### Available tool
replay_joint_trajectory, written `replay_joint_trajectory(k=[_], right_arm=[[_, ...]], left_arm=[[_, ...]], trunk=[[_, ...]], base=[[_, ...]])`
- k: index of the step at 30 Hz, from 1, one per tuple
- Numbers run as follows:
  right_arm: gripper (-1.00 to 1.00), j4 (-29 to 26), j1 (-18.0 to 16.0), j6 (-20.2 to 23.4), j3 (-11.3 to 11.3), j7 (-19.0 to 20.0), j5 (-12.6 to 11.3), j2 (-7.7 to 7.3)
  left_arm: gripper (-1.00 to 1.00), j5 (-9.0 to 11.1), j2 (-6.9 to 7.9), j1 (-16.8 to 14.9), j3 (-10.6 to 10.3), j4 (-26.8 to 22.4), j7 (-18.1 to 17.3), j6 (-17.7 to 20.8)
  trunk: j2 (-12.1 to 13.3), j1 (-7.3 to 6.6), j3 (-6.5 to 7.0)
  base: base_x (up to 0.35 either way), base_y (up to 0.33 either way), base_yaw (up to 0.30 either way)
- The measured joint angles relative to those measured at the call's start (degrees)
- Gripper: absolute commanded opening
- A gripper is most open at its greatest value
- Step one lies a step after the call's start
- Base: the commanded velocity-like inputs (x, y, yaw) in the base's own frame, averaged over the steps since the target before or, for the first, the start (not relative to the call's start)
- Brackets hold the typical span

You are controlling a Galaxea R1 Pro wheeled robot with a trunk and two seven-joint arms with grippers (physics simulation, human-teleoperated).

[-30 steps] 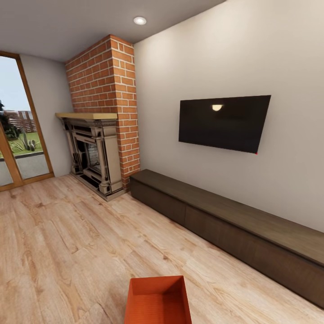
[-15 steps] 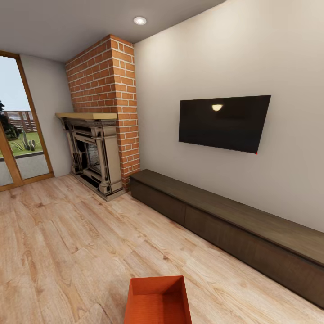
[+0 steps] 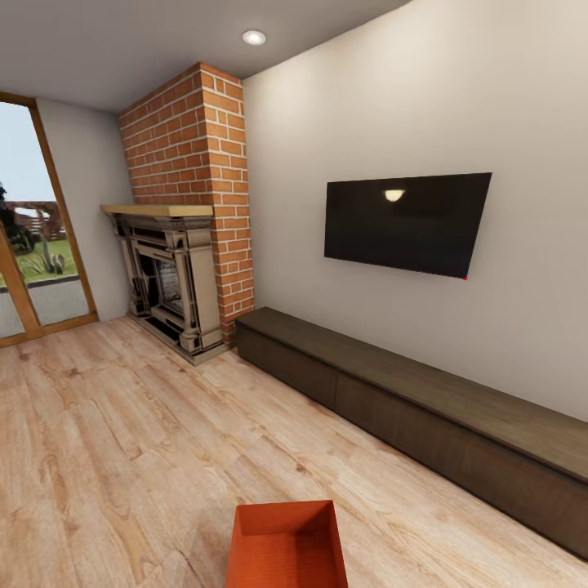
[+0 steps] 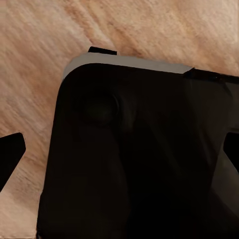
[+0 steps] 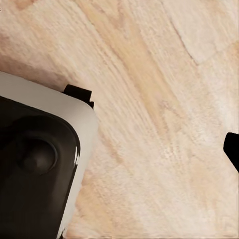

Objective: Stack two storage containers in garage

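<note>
A red-orange storage container (image 3: 286, 545) sits on the light wood-plank floor (image 3: 122, 441) of the living room, at the bottom edge of the head view, open side up and with nothing inside; its near end is cut off by the frame. Beyond it, a long low dark-brown bench (image 3: 425, 408) runs along the pale wall, well apart from the container, beneath a large black wall-mounted TV (image 3: 406, 222) that reflects a ceiling light. At the bench's far end stands a red brick chimney (image 3: 192, 155) with an ornate fireplace (image 3: 167, 282) and a pale wooden mantel. To the left, an orange-wood framed glass door (image 3: 33, 245) looks out on greenery and a fence. A recessed ceiling light (image 3: 254, 37) glows above.

The left wrist view looks down on a black, grey-edged part of the robot's body (image 4: 134, 149) over the plank floor, with dark fingertips (image 4: 10, 154) at the picture's edges. The right wrist view shows the same dark, grey-rimmed body (image 5: 40, 159) beside bare planks and one dark fingertip (image 5: 233, 148) at the edge. Whether either gripper is open or closed cannot be told; neither touches the container.
</note>
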Motion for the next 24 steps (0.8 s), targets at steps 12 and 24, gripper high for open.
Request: replay_joint_trajectory(k=[12, 24], right_arm=[[1.0, 0.9, 0.8, 1.2, 0.2, -0.1, 0.0, 0.23], [1.0, 0.9, 0.8, 2.6, 0.1, -0.3, 0.0, 0.31]], left_arm=[[1.0, -0.4, 1.23, 2.5, 0.0, 0.5, 0.0, -0.7], [1.0, -0.4, 1.25, 2.5, 0.0, 0.5, 0.0, -0.7]], trunk=[[0.0, 0.0, 0.0], [0.0, 0.0, 0.0]], base=[[0.0, 0.0, 0.0], [0.0, 0.0, 0.0]])
